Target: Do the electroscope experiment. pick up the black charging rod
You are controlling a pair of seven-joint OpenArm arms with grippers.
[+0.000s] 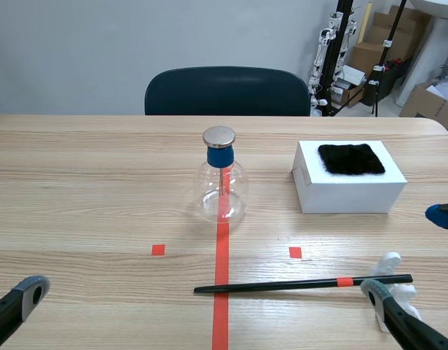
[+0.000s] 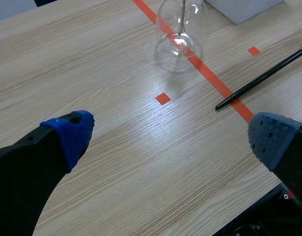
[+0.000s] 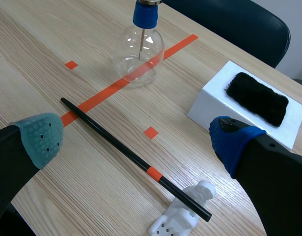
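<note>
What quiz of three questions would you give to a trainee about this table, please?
1. True or false: one end of the black rod rests on the white stand.
2. What lies on the white box? A) black fur pad B) blue cup C) metal spoon
3. Fill in: the left claw and the right claw are both ____.
Key: 1 true; 2 A; 3 open.

The table (image 1: 100, 189) is pale grained wood with a satin sheen; the flask (image 1: 222, 195) is clear, glossy glass; at its 12 o'clock, a dull metal disc (image 1: 219, 136) tops a matt blue stopper (image 1: 220, 156); the black rod (image 1: 282, 284) looks smooth, faintly shiny; at the flask's 3 o'clock, a smooth matt white box (image 1: 347, 191) carries a fuzzy black cloth pad (image 1: 351, 158); the white stand (image 3: 173, 221) looks like matt plastic.
</note>
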